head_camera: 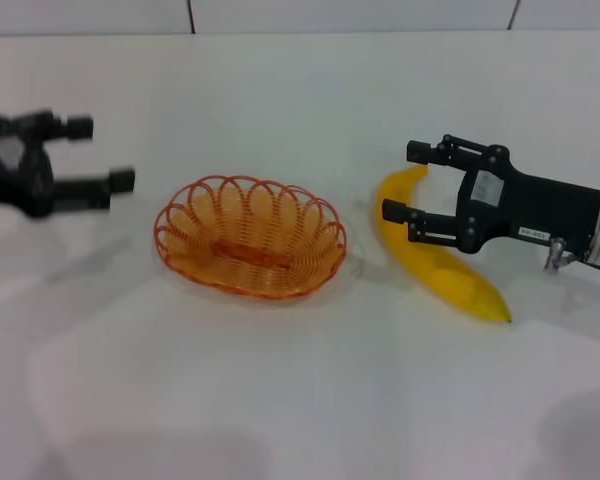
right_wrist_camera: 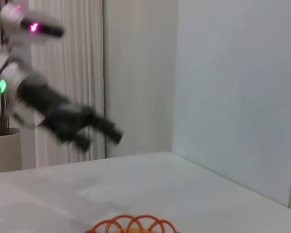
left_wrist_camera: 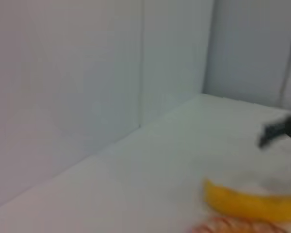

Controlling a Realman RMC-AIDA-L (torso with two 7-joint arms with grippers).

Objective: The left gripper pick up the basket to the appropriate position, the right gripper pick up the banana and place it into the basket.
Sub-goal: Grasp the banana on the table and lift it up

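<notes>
- Progress looks partial: neither thing of the task is lifted, and both lie on the white surface (head_camera: pixel 280 380).
- Basket (head_camera: pixel 250 236) sits just off the tips of the left gripper (head_camera: pixel 100 155), apart from them; its jaws are spread, with nothing between them. By my judgement the basket has already been gripped and moved to its place.
- Banana (head_camera: pixel 435 255) lies flat, with the right gripper (head_camera: pixel 408 182) over its upper half. Those jaws are spread too, one near the banana's upper tip and one at its middle, so they straddle it without visibly pinching it.
- Left to do, as I judge it: close on the banana, lift it, carry it away from the right jaws' side to the basket and lower it in; the basket needs no further pick-up.
- Basket is a shallow oval of translucent orange looped wire with a scalloped rim, open-weave and probably light.
- Banana is smooth, yellow and curved, with pointed ends, and roughly as long as the basket is wide.
- Both grippers are black and blocky; the right one ends in a silver cylindrical wrist.
</notes>
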